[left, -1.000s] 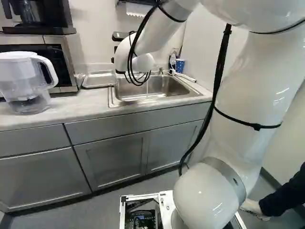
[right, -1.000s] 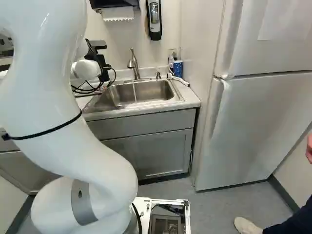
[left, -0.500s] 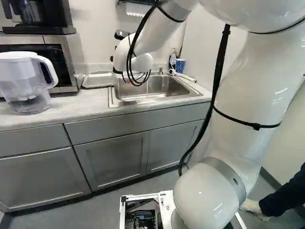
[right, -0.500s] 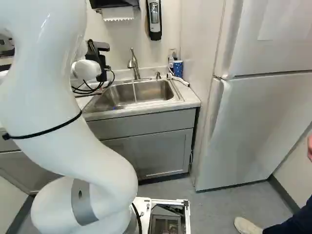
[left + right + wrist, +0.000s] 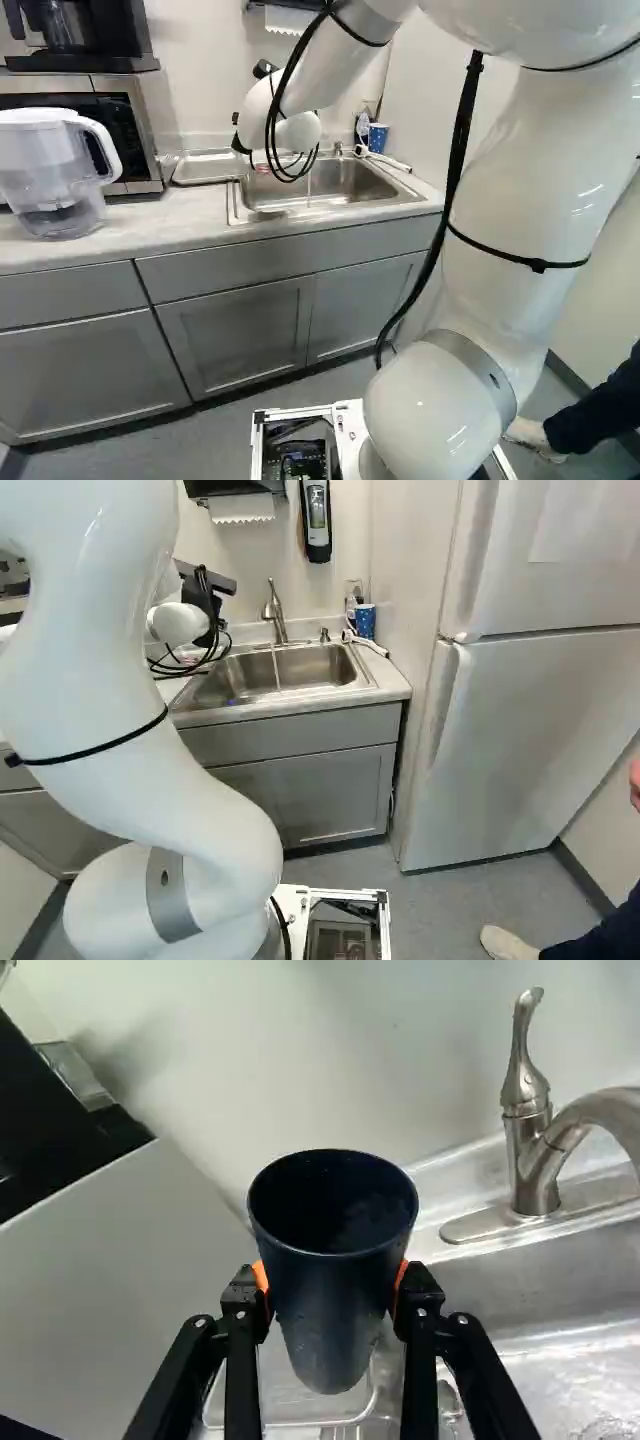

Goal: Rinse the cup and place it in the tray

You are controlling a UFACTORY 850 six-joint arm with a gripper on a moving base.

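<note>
wrist view: the cup [image 5: 335,1300] sits between the fingers of the gripper [image 5: 331,1278], clasped from both sides by orange pads [image 5: 261,1278]. its long axis runs crosswise to the squeeze, mouth up, narrow base down; it looks near upright. the tray [image 5: 350,1420] shows its rounded rim past that base, while the faucet [image 5: 535,1165] and sink [image 5: 520,1275] lie off to one side. so the coming move, i judge, is mostly a lowering toward the tray, away from the faucet. the cup is dark blue, smooth, tapered; the faucet is brushed metal, curved.

left base view: the tray, shallow and metallic with rounded corners, lies on the counter [image 5: 120,233] between the microwave [image 5: 148,130] and the sink. the arm's wrist [image 5: 298,133] hides most of the grip.

right base view: the only arm [image 5: 120,740], glossy white and bulging, reaches to the sink's tray side. a thin stream [image 5: 276,672] drops from the faucet; whether the rinse is done i cannot tell. the cup is hidden here.
</note>
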